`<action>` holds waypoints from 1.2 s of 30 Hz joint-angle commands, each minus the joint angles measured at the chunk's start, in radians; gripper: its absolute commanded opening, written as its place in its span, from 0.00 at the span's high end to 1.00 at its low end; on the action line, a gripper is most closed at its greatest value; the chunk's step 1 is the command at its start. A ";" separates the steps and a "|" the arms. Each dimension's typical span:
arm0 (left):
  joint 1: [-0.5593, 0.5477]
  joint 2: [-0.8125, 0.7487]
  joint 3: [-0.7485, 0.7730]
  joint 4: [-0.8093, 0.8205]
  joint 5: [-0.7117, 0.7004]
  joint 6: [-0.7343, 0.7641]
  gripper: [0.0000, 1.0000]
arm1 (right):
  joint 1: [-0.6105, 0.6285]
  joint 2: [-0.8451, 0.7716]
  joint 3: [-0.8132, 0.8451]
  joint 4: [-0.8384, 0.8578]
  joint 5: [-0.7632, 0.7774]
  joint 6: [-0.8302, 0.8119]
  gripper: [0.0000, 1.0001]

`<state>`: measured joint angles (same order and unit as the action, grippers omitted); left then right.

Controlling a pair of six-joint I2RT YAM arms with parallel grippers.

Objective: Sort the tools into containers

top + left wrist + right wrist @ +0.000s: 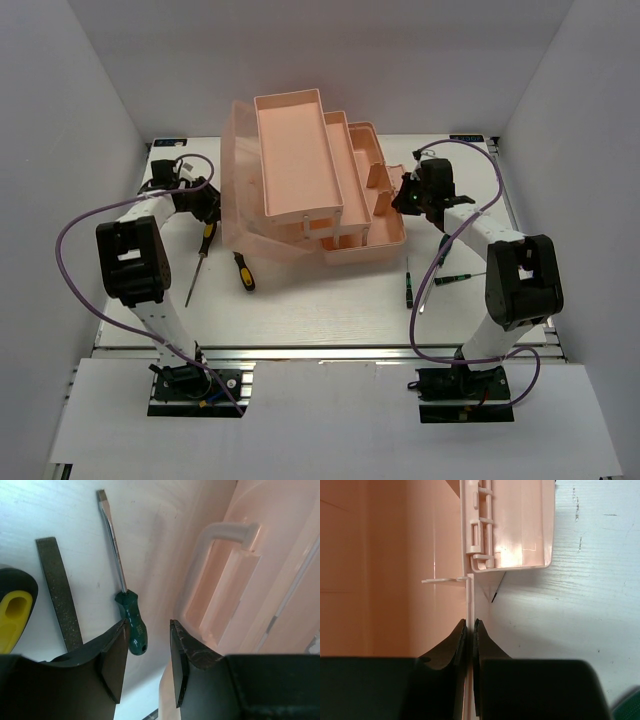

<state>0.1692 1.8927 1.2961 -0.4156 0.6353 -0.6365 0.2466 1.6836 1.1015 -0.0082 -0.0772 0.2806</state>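
Okay, your right gripper (470,630) is clamped tight on the right wall of the toolbox (290,160), probably to steady it. Your left gripper (147,652) hovers, jaws apart, over the green-handled screwdriver (133,627), which lies just left of the toolbox.

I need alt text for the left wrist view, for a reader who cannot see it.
The open left gripper hovers over a green-handled screwdriver lying on the white table. A dark flat file and a yellow-black handle show at the picture's left; the pink toolbox fills its right.
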 commanded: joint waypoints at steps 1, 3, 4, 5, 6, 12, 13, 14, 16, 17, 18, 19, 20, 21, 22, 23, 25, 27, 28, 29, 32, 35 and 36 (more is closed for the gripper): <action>-0.008 0.000 0.074 -0.009 0.037 -0.002 0.52 | -0.016 0.008 0.037 0.010 -0.032 0.015 1.00; -0.010 0.006 0.083 -0.011 0.038 -0.002 0.52 | -0.023 0.008 0.038 0.010 -0.030 0.011 1.00; -0.010 0.009 0.085 -0.009 0.040 -0.002 0.52 | -0.023 0.010 0.037 0.010 -0.027 0.009 1.00; -0.008 0.011 0.085 -0.008 0.043 -0.003 0.52 | -0.027 0.010 0.034 0.010 -0.024 0.006 1.00; -0.008 0.012 0.088 -0.006 0.044 -0.006 0.52 | -0.029 0.008 0.034 0.010 -0.016 0.005 1.00; -0.010 0.026 0.085 0.027 0.076 -0.037 0.52 | -0.062 0.004 0.017 -0.019 -0.006 0.000 1.00; -0.010 0.026 0.080 0.037 0.086 -0.046 0.52 | -0.066 -0.001 0.012 -0.021 -0.006 -0.001 1.00; -0.010 0.029 0.077 0.055 0.093 -0.052 0.51 | -0.076 -0.004 0.008 -0.019 -0.003 -0.001 1.00; -0.011 0.032 0.075 0.076 0.110 -0.074 0.51 | -0.087 -0.010 -0.005 -0.021 -0.003 -0.003 1.00; -0.013 0.034 0.075 0.083 0.115 -0.080 0.51 | -0.090 -0.012 -0.011 -0.019 -0.003 -0.003 1.00; -0.016 0.039 0.075 0.089 0.121 -0.087 0.52 | -0.093 -0.015 -0.020 -0.021 -0.004 -0.003 1.00; -0.017 0.042 0.078 0.092 0.127 -0.092 0.51 | -0.096 -0.019 -0.023 -0.021 -0.006 -0.001 1.00; -0.020 0.045 0.080 0.100 0.130 -0.094 0.51 | -0.101 -0.021 -0.028 -0.021 -0.004 -0.003 1.00; -0.026 0.046 0.081 0.101 0.133 -0.097 0.51 | -0.102 -0.024 -0.031 -0.021 -0.003 -0.003 1.00; -0.028 0.052 0.084 0.106 0.135 -0.098 0.51 | -0.105 -0.028 -0.040 -0.019 -0.003 -0.003 1.00; -0.031 0.054 0.085 0.107 0.136 -0.101 0.51 | -0.109 -0.030 -0.043 -0.018 -0.003 -0.004 1.00; -0.037 0.059 0.088 0.113 0.139 -0.104 0.51 | -0.112 -0.035 -0.057 -0.019 -0.003 -0.004 1.00; -0.040 0.059 0.088 0.116 0.141 -0.106 0.51 | -0.118 -0.036 -0.063 -0.021 -0.004 -0.001 1.00; -0.042 0.057 0.089 0.115 0.141 -0.106 0.51 | -0.122 -0.036 -0.069 -0.021 -0.006 -0.001 1.00; -0.042 0.055 0.089 0.115 0.142 -0.106 0.51 | -0.125 -0.035 -0.071 -0.022 -0.007 0.002 1.00; -0.042 0.049 0.089 0.112 0.144 -0.104 0.51 | -0.132 -0.032 -0.078 -0.029 -0.013 0.005 1.00; -0.042 0.045 0.086 0.097 0.135 -0.094 0.51 | -0.133 -0.032 -0.080 -0.033 -0.033 -0.003 1.00; -0.042 0.040 0.085 0.090 0.124 -0.083 0.51 | -0.135 -0.032 -0.077 -0.033 -0.044 -0.006 1.00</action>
<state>0.1375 1.9636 1.3552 -0.3176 0.7414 -0.7399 0.1284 1.6596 1.0546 0.0219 -0.1036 0.2733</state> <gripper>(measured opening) 0.487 0.085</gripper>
